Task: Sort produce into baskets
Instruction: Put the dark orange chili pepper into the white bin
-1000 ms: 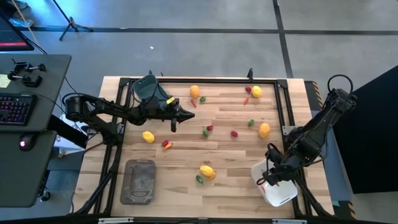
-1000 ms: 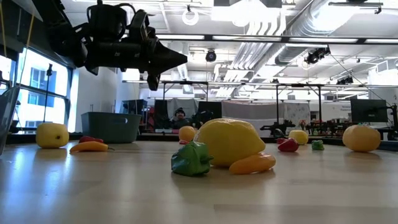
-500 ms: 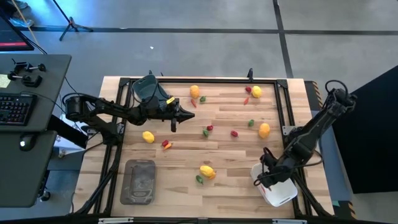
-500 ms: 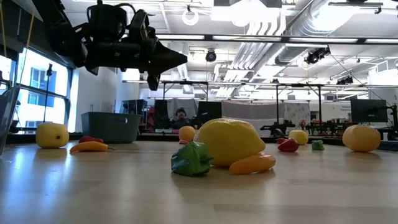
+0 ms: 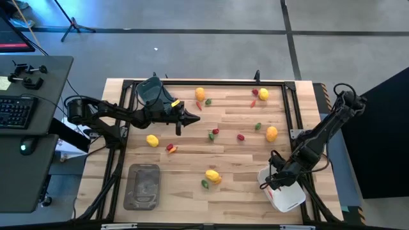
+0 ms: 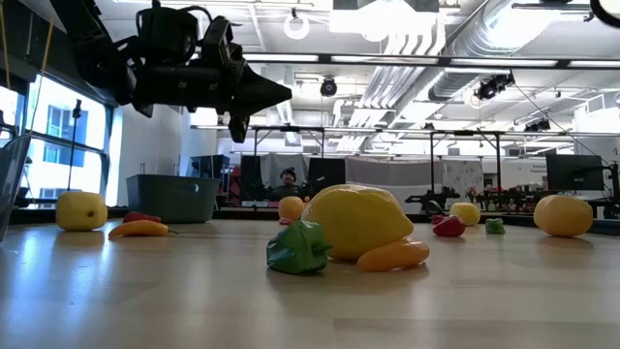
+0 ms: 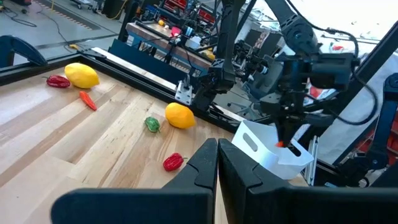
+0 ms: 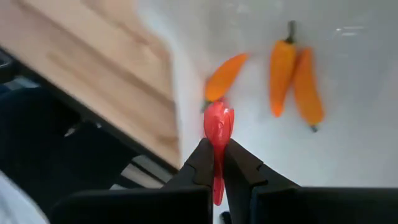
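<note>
Wooden table (image 5: 192, 198), seen from above, with both arms over it. The left arm reaches in from the left edge; the left gripper (image 5: 195, 117) hovers above the far-left part of the boards with its fingers pressed together and nothing between them. Just behind it stands the deep blue-grey tub (image 5: 148, 90), at the far-left corner. The shallow grey tray (image 5: 143, 186) lies at the near left. The white tub (image 5: 285, 195) sits at the near right; the right gripper (image 8: 217, 163) hangs over it, clamped on a thin red pepper (image 8: 218, 124), and three orange peppers (image 8: 295, 81) lie on the tub's floor. Loose produce is scattered across the boards: lemons (image 5: 213, 175) at near centre, far centre, left and right, with small red and green pieces (image 5: 211, 135) between them.
</note>
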